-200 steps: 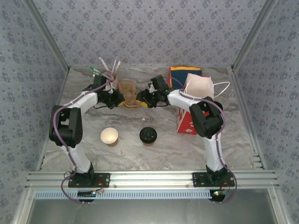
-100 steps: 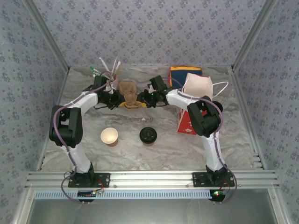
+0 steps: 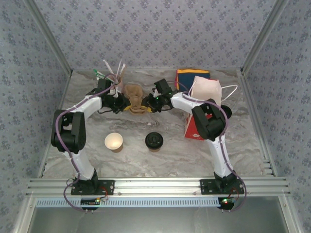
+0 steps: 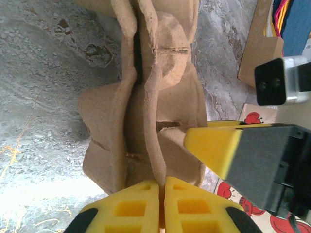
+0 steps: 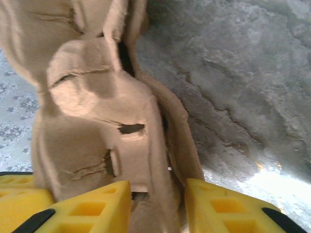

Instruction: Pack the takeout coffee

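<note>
Since the earlier frame the right arm's elbow has swung a little to the left. The right claw point(image 5: 158, 201) has narrowed onto the pulp carrier point(image 3: 134, 97), and one folded wall of it now sits loose between the closing pads. My left claw point(image 4: 161, 183) hasn't shifted. Its fingers are pressed together on the thin edge of the opposite wall, so only the left claw holds the carrier while the right is still closing on it.

I judge the step in hand to be opening the carrier. It is folded nearly flat, its hollows collapsed against each other and holding nothing. The next move calls for closing the right claw, then drawing the two claws apart slowly and evenly, so the pulp unfolds rather than tears at the slits I can see near the right pads. It then needs to sit flat on the table point(image 3: 170, 155).

The takeout coffee point(image 3: 153, 141) stands untouched on the table, well back from both claws towards the arm bases and a little nearer the right one. Its black lid is on, so I cannot see what is inside. The lidless cup point(image 3: 113, 141) stands beside it, back from the left claw, and its cream inside looks empty. A cup of straws point(image 3: 112, 76) stands just beyond the left claw.
</note>
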`<state>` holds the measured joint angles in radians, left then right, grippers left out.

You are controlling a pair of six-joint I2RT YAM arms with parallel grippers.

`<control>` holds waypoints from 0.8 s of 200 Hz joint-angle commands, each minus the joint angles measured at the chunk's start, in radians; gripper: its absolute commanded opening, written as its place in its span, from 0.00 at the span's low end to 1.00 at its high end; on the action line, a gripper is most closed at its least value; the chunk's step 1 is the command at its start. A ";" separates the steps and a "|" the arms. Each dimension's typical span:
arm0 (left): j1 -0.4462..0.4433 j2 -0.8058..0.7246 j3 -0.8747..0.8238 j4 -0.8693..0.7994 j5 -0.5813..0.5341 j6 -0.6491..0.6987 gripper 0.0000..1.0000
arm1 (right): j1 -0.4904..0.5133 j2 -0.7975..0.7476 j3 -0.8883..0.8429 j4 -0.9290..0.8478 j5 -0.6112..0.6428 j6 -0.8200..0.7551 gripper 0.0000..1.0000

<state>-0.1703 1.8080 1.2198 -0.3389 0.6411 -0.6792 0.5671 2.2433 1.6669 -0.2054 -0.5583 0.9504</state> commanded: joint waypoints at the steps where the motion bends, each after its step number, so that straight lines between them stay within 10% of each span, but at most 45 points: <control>1: -0.005 -0.035 -0.009 0.015 0.030 0.003 0.08 | 0.004 0.019 0.028 -0.029 -0.009 -0.013 0.31; 160: 0.000 -0.070 0.061 -0.101 -0.050 0.063 0.56 | 0.015 -0.122 0.004 -0.072 0.093 -0.102 0.12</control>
<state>-0.1719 1.7847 1.2270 -0.4007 0.6121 -0.6392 0.5751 2.1735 1.6669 -0.2565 -0.4969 0.8776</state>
